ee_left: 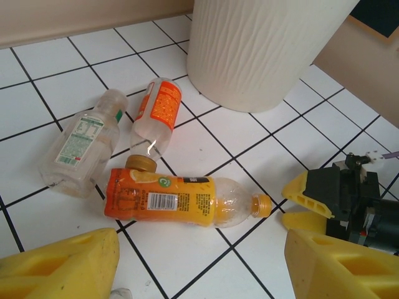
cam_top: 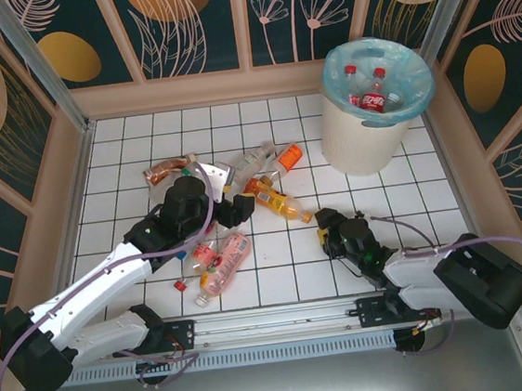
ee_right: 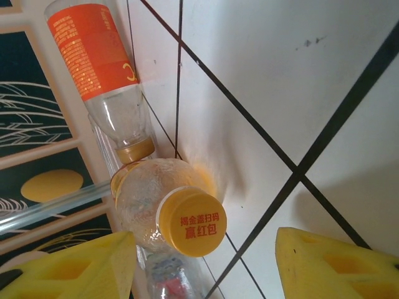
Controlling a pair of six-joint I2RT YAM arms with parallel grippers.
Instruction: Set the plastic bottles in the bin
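The left gripper point(ee_left: 199, 250) and right gripper point(ee_right: 206, 261) both gape empty, an orange bottle point(ee_left: 174, 199) lying on the tiles between them, other bottles point(cam_top: 219, 256) scattered nearby, a few inside the bin point(cam_top: 360, 143).

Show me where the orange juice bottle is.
In the top view the orange juice bottle lies on its side mid-table, left of the bin, an orange-labelled clear bottle just beyond it.

The white gridded table point(cam_top: 410, 189) carries scattered plastic bottles point(cam_top: 286, 207) and, far right, the bin point(cam_top: 356, 143).
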